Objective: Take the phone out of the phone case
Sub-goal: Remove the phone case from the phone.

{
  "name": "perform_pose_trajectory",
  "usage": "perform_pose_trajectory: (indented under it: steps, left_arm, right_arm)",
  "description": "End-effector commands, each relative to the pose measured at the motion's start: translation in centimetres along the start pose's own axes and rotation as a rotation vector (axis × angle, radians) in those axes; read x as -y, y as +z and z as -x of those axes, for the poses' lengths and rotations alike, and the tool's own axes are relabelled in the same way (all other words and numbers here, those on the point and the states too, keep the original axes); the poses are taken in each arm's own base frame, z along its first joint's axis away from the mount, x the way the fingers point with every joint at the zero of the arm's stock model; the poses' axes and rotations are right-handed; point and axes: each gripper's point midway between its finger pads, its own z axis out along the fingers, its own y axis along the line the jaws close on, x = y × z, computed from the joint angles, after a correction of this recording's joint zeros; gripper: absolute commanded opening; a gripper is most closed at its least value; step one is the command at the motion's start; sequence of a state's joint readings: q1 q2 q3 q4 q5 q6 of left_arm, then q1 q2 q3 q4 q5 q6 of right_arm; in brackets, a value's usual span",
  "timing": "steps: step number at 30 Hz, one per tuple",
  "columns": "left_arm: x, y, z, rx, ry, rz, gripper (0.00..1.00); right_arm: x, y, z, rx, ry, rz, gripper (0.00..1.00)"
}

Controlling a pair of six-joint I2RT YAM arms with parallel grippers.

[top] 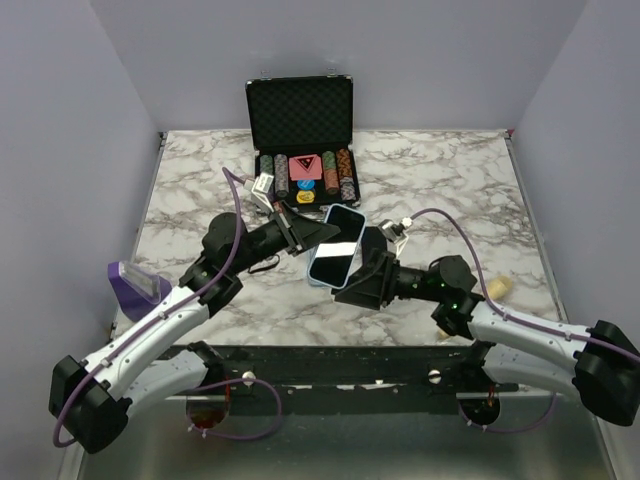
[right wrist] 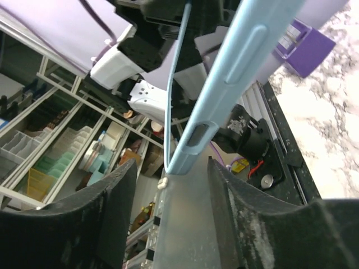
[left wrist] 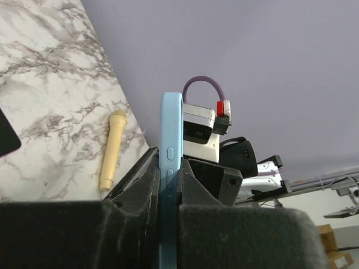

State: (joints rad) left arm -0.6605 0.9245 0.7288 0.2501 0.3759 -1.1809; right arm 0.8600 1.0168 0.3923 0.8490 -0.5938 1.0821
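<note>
Centrally, above the marble tabletop [top: 450, 190], the phone [top: 338, 240] sits inside its light blue phone case [left wrist: 171, 129], lifted clear of the surface with the dark screen facing up toward the top camera.

The left arm runs from the near left corner up to a bent elbow, then turns right. Its left end effector [top: 318, 232] is clamped on the case, whose thin edge stands upright between the 2 black fingers [left wrist: 134, 190] in the left wrist view.

The right arm reaches in from the near right corner, forearm low and pointing left. Its right end effector [right wrist: 171, 190] has its 2 fingers [right wrist: 112, 218] spread apart, the case's lower end between them and touching neither pad.

Behind the phone stands an open poker chip case [top: 300, 110]. A cream stick [top: 497, 290] lies on the right, and a purple box [top: 135, 285] at the left edge.
</note>
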Motion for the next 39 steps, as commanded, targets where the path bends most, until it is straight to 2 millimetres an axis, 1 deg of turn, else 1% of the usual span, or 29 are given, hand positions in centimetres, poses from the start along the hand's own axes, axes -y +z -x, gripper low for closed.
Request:
perform_pose_trajectory:
  steps: [1,3,6,11,15,16,17,19,20,21,24,25,26,28,30,31,33,36,37,39]
  left_arm:
    - [4.3,-0.3,0.7,0.001,-0.039,-0.183,0.00]
    - [4.2,-0.4,0.5,-0.005,-0.051,-0.187,0.00]
    - [4.3,-0.5,0.4,-0.010,-0.066,-0.203,0.00]
    - [4.2,-0.8,0.0,-0.016,-0.096,-0.218,0.00]
    - [4.2,-0.8,0.1,-0.009,-0.109,-0.223,0.00]
    - [4.2,-0.8,0.1,-0.010,-0.114,-0.224,0.00]
    - [4.3,-0.8,0.1,-0.010,-0.115,-0.228,0.00]
    - [4.2,-0.7,-0.1,-0.024,-0.123,-0.229,0.00]
    - [4.2,-0.7,-0.2,-0.033,-0.126,-0.231,0.00]
    - [4.2,-0.7,-0.4,-0.045,-0.125,-0.235,0.00]
    - [3.9,-0.7,-1.2,-0.097,-0.099,-0.228,0.01]
    - [3.5,-0.6,-1.5,-0.121,-0.080,-0.208,0.08]
    - [3.3,-0.6,-2.0,-0.151,-0.063,-0.192,0.19]
    - [2.7,-0.5,-2.6,-0.205,-0.028,-0.166,0.37]
    - [1.8,-0.5,-3.0,-0.268,-0.016,-0.146,0.47]
    - [1.5,-0.5,-3.1,-0.300,-0.017,-0.141,0.50]
    - [0.9,-0.7,-3.0,-0.336,-0.014,-0.132,0.51]
    - [0.5,-0.8,-2.7,-0.365,0.017,-0.122,0.52]
    - [0.8,-0.7,-2.6,-0.378,0.029,-0.124,0.52]
    - [1.2,-0.5,-2.4,-0.399,0.036,-0.127,0.47]
  right_arm:
    - [-2.4,0.0,1.4,0.052,-0.048,0.093,0.59]
    - [-2.4,0.2,1.8,0.070,-0.045,0.083,0.51]
    - [-2.1,0.5,2.0,0.065,-0.041,0.071,0.47]
    - [-1.8,0.6,2.8,0.112,-0.020,0.047,0.47]
    - [-1.9,0.9,2.8,0.101,-0.015,0.055,0.45]
    - [-1.8,1.0,2.8,0.099,-0.015,0.054,0.43]
    - [-1.6,1.0,2.8,0.099,-0.014,0.048,0.37]
    - [-1.3,1.0,2.7,0.103,-0.015,0.042,0.21]
    - [-1.3,1.0,2.6,0.098,-0.020,0.041,0.10]
    - [-1.2,1.0,2.5,0.092,-0.023,0.038,0.01]
    - [-1.2,0.9,1.9,0.059,-0.049,0.049,0.01]
    - [-1.3,0.8,1.6,0.045,-0.057,0.055,0.01]
    - [-1.2,0.8,1.3,0.029,-0.059,0.057,0.01]
    - [-1.3,0.8,0.9,-0.003,-0.060,0.066,0.01]
    - [-1.3,0.8,0.4,-0.032,-0.055,0.070,0.01]
    - [-1.1,0.8,0.3,-0.038,-0.052,0.060,0.01]
    - [-0.5,0.7,-0.1,-0.057,-0.047,0.031,0.01]
    - [-0.4,0.3,-0.5,-0.073,-0.056,0.024,0.01]
    - [-0.5,0.3,-0.6,-0.081,-0.057,0.027,0.01]
    - [-0.5,0.3,-0.8,-0.097,-0.061,0.027,0.01]
